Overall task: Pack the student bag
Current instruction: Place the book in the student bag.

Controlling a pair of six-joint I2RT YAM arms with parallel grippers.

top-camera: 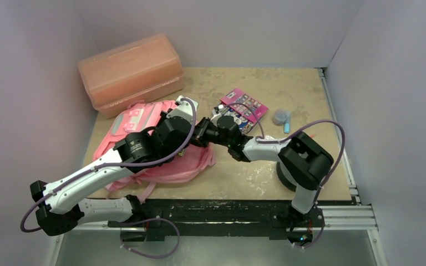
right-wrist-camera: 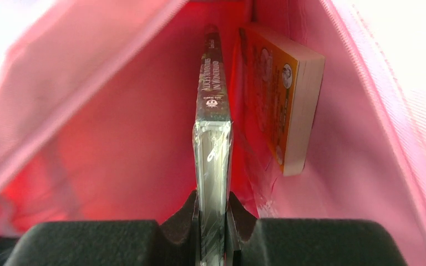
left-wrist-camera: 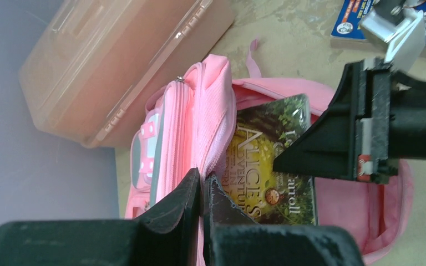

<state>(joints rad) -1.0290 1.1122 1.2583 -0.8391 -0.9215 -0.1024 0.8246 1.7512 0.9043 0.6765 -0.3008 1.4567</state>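
Backpack (top-camera: 172, 166): soft pink, grey strips, lies mouth-open on table (top-camera: 288, 83) beside orange box (top-camera: 130, 69). Left gripper (left-wrist-camera: 202, 180) pinches its rim; right gripper (right-wrist-camera: 213, 202) pinches Alice book (right-wrist-camera: 213, 111) inside, next to orange paperback (right-wrist-camera: 277, 94).

Soft pink fabric backpack (top-camera: 144, 113): pink all over, light grey strips on front, inner lining glowing red-pink. Rigid translucent plastic box (top-camera: 130, 69): salmon-orange. Glossy wrapped book (left-wrist-camera: 266, 160): dark green leafy cover, yellow-gold lettering, dark spine with pale lettering. Thick paperback (right-wrist-camera: 274, 94): orange cover, cream page edges. Flat card pack (top-camera: 246, 105): magenta with small multicoloured pictures. Small tube (top-camera: 287, 123): light blue. Table (top-camera: 299, 83): mottled beige. Left end effector (left-wrist-camera: 202, 194), right end effector (right-wrist-camera: 213, 213): black.
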